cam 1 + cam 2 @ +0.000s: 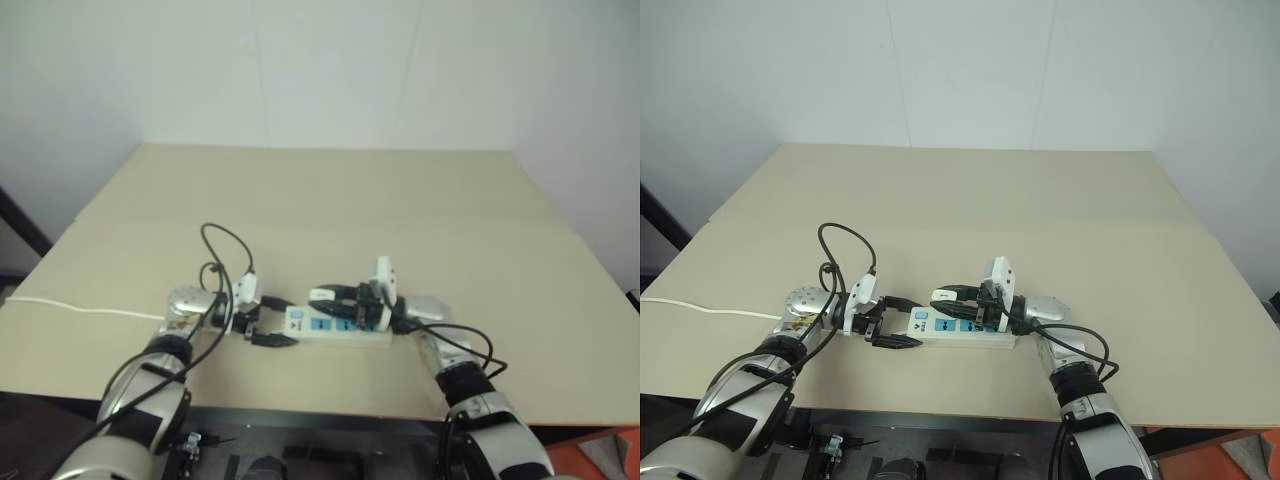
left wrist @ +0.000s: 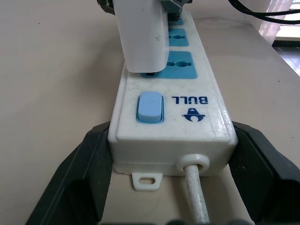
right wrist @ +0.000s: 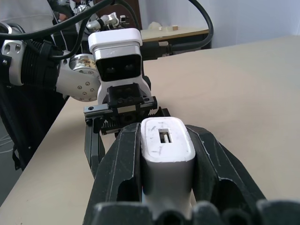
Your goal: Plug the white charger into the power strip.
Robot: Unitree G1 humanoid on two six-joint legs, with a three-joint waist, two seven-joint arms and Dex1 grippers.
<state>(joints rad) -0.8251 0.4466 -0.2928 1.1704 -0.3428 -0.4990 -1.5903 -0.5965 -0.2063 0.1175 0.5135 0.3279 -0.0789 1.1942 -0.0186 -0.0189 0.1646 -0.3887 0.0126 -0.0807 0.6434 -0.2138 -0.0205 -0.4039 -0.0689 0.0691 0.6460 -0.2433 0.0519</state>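
Near the front edge of the pale beige tabletop (image 1: 970,200) lies the long white plastic power strip with blue sockets (image 1: 965,329), stretched crosswise between the two arms. The left gripper (image 1: 892,321), two black fingers, is clamped on the strip's switch end; the left wrist view makes this plain, a black finger (image 2: 82,173) pressed against each long side of the casing, with the pale blue rocker switch (image 2: 150,107), the blue brand lettering and the thin white cord (image 2: 196,193) leaving the end wall between them. The head views show only dark fingers at that end, but they alone show the cord (image 1: 70,308) trailing off toward the table's left edge. The right gripper (image 3: 161,154) is clenched on the small white plastic cube-shaped charger (image 3: 166,154), one finger on each flank; its wrist view shows the charger's back face with a small rectangular slot, and beyond it the left gripper's white camera block. The left wrist view shows the charger (image 2: 143,35) standing over the strip's top face by the socket nearest the switch; whether its prongs are seated I cannot tell.
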